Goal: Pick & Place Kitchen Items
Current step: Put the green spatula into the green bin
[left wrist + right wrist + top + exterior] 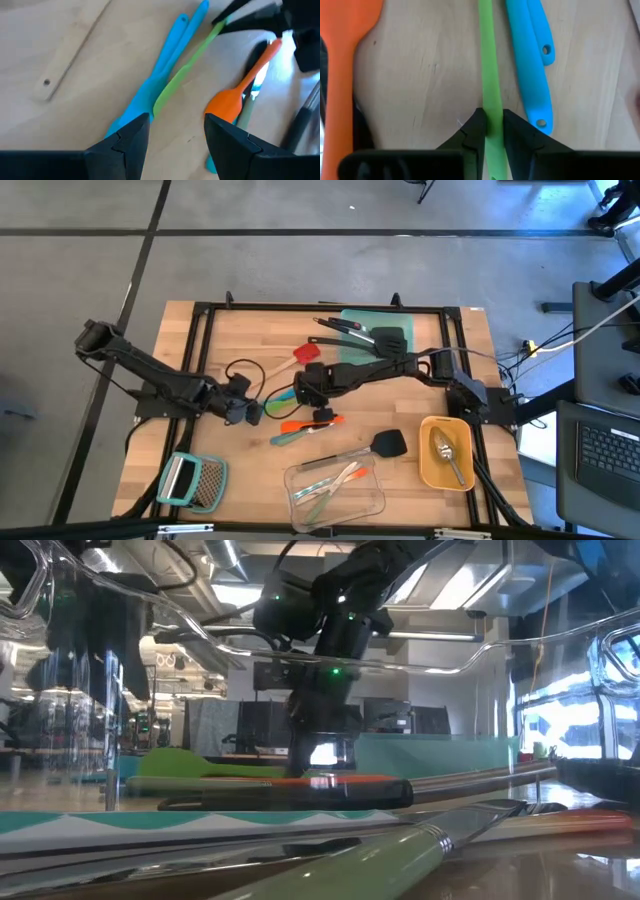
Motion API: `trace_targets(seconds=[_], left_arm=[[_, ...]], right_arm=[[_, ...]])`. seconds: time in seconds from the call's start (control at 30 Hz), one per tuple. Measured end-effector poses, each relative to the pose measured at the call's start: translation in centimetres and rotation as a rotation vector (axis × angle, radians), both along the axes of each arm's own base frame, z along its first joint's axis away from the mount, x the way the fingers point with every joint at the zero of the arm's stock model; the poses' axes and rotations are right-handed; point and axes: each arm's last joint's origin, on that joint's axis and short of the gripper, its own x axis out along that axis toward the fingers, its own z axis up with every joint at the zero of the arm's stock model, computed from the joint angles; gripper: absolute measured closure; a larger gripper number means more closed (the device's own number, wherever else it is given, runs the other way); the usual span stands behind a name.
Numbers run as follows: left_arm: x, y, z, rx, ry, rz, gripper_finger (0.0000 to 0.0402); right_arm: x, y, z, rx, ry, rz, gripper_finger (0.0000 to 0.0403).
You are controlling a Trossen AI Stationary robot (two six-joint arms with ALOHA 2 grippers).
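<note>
A slim green tool (490, 60) lies on the wooden table beside two blue tools (530, 65) and an orange spatula (342, 75). My right gripper (493, 131) is shut on the green tool's handle; in the high view it stands mid-table (306, 392). My left gripper (175, 131) is open and hovers just above the blade ends of the green tool (172, 90) and the blue tools (150, 90), touching nothing; in the high view it is left of the tools (250, 412). My right gripper pinches the green tool's thin handle (493, 112) between its two fingers, one on each long side. The fingers come steeply from above and lie across the handle. The tool lies flat on the table, its blade end toward my left gripper.
A red spatula (306, 354) and black spatulas (365, 335) lie toward the far edge. Another black spatula (385, 444) lies near a yellow container (432, 470) holding a spoon (446, 450). A clear container (372, 502) and a grater (198, 482) sit by the near edge.
</note>
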Motion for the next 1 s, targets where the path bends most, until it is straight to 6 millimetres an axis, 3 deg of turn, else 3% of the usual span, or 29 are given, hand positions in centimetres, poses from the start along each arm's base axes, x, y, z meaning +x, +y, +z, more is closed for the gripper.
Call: trace_targets(seconds=[0.33, 0.7, 1.0], left_arm=[[1.6, 2.2, -1.1, 0.212, 0.150, -0.293, 0.0217], [4.7, 4.5, -4.1, 0.197, 0.217, -0.465, 0.0217], [5.8, 4.6, -6.3, 0.137, 0.255, -0.503, 0.0218]], right_arm=[[0.0, 0.5, 0.0, 0.013, -0.001, -0.031, 0.0345], [0.0, 0.5, 0.0, 0.012, 0.000, -0.030, 0.0345], [0.0, 0.5, 0.0, 0.011, 0.000, -0.030, 0.0344]])
